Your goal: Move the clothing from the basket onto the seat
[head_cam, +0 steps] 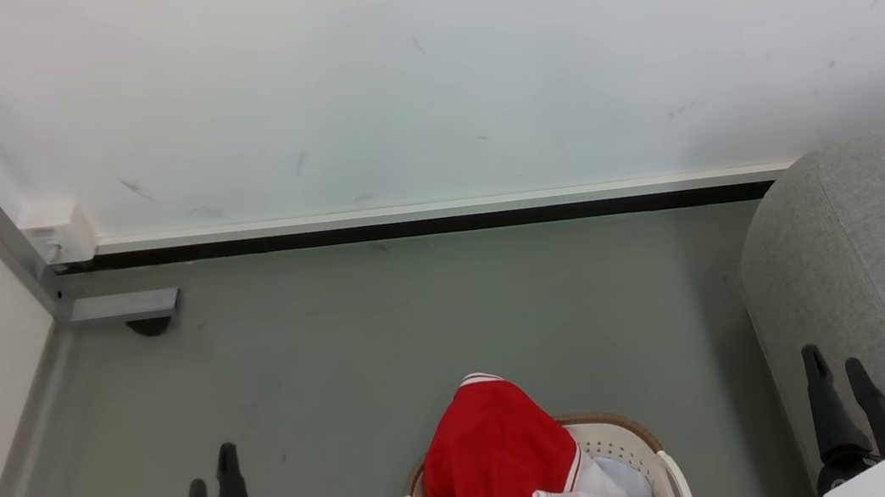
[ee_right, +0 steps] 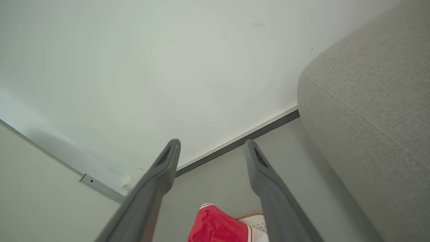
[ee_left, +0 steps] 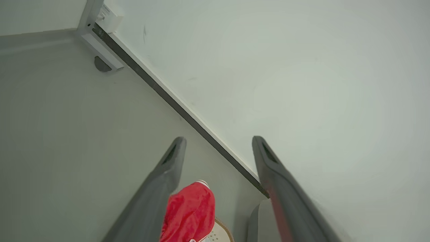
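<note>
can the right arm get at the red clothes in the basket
Probably yes: the right gripper is open and empty beside the sofa, and nothing visible stands between it and the clothing heaped over the basket rim.

Clothing [head_cam: 487, 456] lies in basket [head_cam: 622, 440]; seat [head_cam: 881, 268] to its right.

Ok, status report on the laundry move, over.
Left gripper open, empty. Right gripper open, empty. Clothing heaped in basket, draped over its far rim; none lifted yet. Nothing seen between basket and seat.
</note>
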`<state>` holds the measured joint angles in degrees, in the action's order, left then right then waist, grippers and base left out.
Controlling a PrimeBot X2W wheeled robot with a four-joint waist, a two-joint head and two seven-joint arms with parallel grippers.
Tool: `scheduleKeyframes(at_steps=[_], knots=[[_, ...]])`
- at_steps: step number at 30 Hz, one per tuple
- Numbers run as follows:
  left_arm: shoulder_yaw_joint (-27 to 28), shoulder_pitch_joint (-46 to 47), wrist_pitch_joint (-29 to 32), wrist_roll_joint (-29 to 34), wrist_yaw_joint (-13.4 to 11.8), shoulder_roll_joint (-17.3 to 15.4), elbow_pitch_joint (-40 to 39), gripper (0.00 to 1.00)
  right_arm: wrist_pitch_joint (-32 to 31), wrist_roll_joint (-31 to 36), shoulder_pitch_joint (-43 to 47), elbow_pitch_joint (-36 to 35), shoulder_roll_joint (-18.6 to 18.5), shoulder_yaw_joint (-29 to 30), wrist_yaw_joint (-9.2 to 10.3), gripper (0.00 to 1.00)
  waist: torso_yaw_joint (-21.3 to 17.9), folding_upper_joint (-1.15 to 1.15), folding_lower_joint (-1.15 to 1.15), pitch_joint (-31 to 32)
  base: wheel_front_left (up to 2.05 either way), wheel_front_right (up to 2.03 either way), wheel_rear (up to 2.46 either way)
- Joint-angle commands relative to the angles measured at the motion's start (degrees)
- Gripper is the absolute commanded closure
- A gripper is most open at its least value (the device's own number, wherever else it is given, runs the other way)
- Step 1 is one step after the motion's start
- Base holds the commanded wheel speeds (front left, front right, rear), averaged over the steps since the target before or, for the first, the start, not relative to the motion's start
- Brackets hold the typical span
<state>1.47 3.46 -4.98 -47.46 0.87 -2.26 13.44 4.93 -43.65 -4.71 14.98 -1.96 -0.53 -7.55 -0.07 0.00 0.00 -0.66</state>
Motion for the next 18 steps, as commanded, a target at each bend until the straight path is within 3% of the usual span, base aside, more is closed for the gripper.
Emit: scheduleKeyframes(at_steps=[1, 18], knots=[[-0.01, 0.22, -0.41, 1.52, -0.2, -0.5, -0.71, 0.0, 0.46, 1.62, -1.67, -0.32, -0.61, -0.2, 0.05, 0.0, -0.03, 0.0, 0.0, 0.0, 0.0, 0.0, 0.0], [-0.96, -0.72, -3.28, 16.39, -1.88, -0.6, -1.64, 0.0, 3.33, 13.07, -1.7, 1.87, -0.78, -2.14, 0.06, 0.0, 0.14, 0.0, 0.0, -0.06, 0.0, 0.0, 0.0]])
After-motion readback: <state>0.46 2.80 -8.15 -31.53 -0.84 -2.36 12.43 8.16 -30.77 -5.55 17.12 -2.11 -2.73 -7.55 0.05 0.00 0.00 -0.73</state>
